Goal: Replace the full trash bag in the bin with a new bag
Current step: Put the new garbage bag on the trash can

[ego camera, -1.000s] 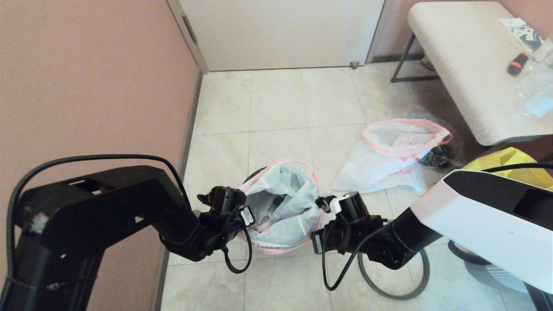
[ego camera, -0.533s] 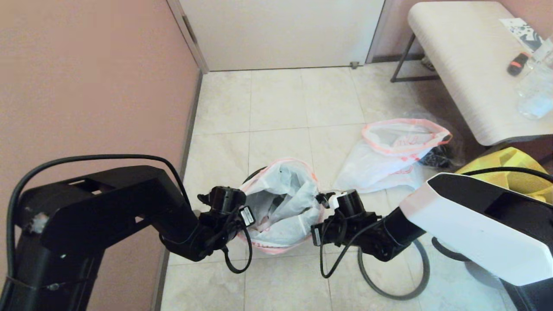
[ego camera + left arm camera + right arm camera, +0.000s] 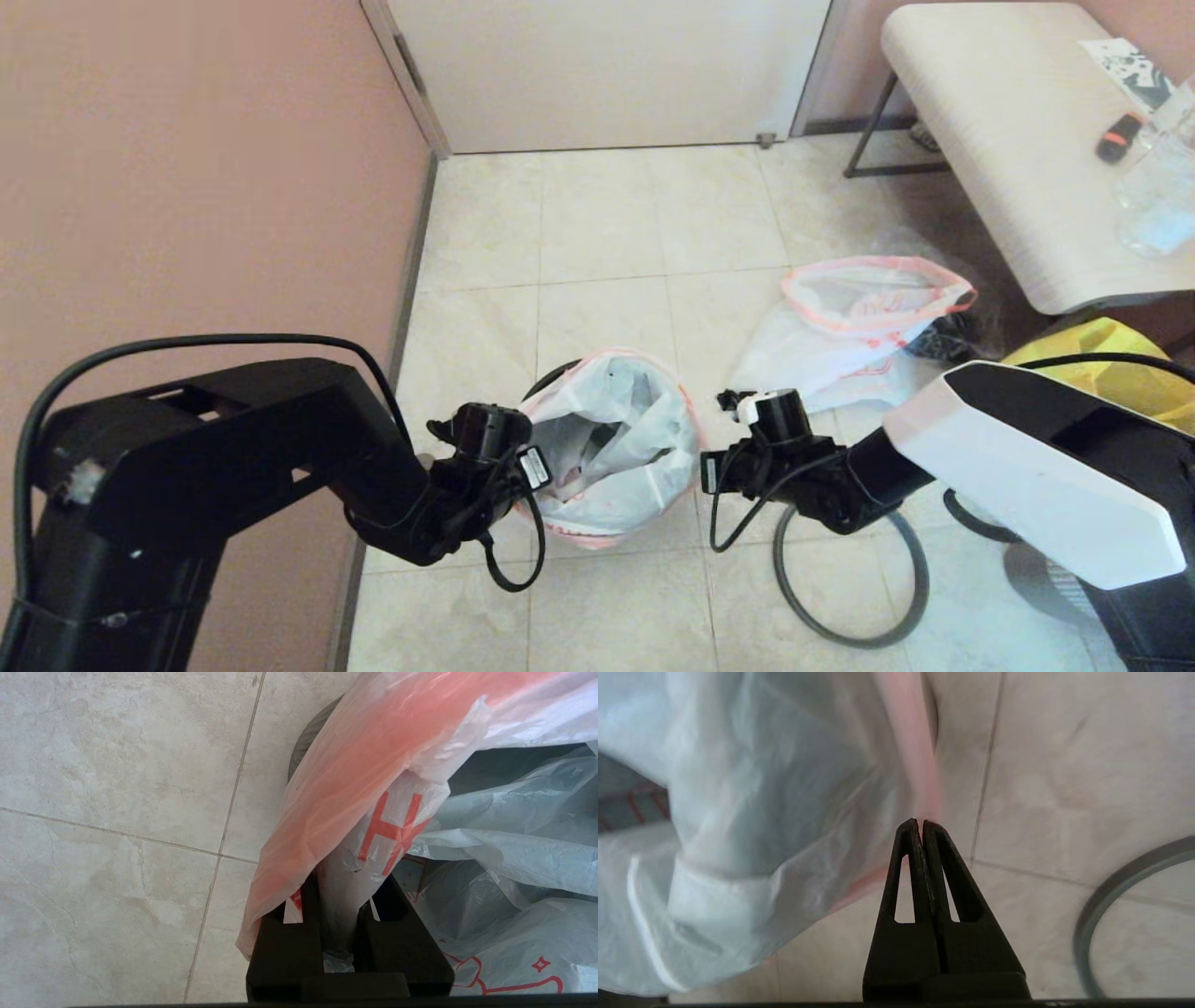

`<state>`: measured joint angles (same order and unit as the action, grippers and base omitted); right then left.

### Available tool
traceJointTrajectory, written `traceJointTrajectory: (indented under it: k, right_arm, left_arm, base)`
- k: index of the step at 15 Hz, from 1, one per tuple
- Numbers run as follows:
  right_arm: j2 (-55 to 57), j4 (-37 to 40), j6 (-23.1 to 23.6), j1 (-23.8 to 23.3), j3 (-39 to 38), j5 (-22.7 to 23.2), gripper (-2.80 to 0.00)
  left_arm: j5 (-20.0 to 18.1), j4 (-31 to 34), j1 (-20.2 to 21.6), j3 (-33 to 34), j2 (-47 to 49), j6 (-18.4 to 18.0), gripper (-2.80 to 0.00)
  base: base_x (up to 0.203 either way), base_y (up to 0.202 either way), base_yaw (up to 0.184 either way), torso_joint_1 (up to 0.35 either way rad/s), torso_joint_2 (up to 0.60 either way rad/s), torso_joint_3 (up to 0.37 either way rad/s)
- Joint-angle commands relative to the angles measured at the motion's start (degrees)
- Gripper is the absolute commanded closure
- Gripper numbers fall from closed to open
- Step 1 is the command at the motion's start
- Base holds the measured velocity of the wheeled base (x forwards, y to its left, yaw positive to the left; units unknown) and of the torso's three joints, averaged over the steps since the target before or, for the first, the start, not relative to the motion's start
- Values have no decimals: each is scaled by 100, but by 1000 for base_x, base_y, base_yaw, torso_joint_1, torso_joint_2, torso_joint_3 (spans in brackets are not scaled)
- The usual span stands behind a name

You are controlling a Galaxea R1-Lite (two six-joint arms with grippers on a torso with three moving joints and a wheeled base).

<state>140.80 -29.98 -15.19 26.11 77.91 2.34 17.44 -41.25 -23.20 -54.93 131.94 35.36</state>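
Note:
The dark bin (image 3: 545,379) stands on the tiled floor, lined with a white bag with a pink rim (image 3: 611,439). The bag's mouth is spread over the bin's edge. My left gripper (image 3: 341,891) is shut on a fold of that bag's rim at the bin's left side, where the dark bin wall (image 3: 306,742) shows behind the plastic. My right gripper (image 3: 920,823) is shut on the bag's rim at the bin's right side. The dark grey hoop (image 3: 845,640) lies flat on the floor under my right arm.
A second white bag with a pink rim (image 3: 840,345) lies on the floor to the right, dark items beside it. A yellow tote (image 3: 1092,347) and a pale bench (image 3: 1008,140) stand further right. A pink wall (image 3: 187,168) runs close along the left.
My right gripper has pulled back to the right, drawing the bag's rim with it. The bag's mouth now sits wider and rounder over the bin. The left arm has not moved.

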Motion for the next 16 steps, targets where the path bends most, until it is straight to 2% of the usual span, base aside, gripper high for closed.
traceJointTrajectory:
  k: [1,4,6,8,11,12,14,16]
  right_arm:
    - [-78,-9,-12,-43,21,3,0]
    - [-333,-13,-28,91,-566,10,0]
    - [-785,-15,-173,533,-1221,11,0]
    - [-941,-8,-327,919,-1442,-33,0]
    - [-905,8,-299,943,-1212,-570,0]
    - [-939,14,-249,940,-1208,-773,0]
    - [-996,28,-176,931,-1217,-1025,0]
    - [-1057,19,-54,931,-1243,-1409,0]
  left_arm:
    - [13,-23,0,0,-1,23,0]
    - [13,-23,0,0,-1,23,0]
    - [13,-23,-9,0,-1,23,0]
    - [13,-27,-9,17,-15,23,0]
    - [60,128,-83,42,-162,23,0]
    - [150,454,-124,12,-273,53,0]
    - [273,848,-141,-101,-406,410,0]
    - [320,1591,-275,-279,-471,794,0]
  base:
    - [0,0,0,0,0,0]
    - [0,0,0,0,0,0]
    - [0,0,0,0,0,0]
    - [0,0,0,0,0,0]
    - [0,0,0,0,0,0]
    - [0,0,0,0,0,0]
    - [0,0,0,0,0,0]
    - [0,0,0,0,0,0]
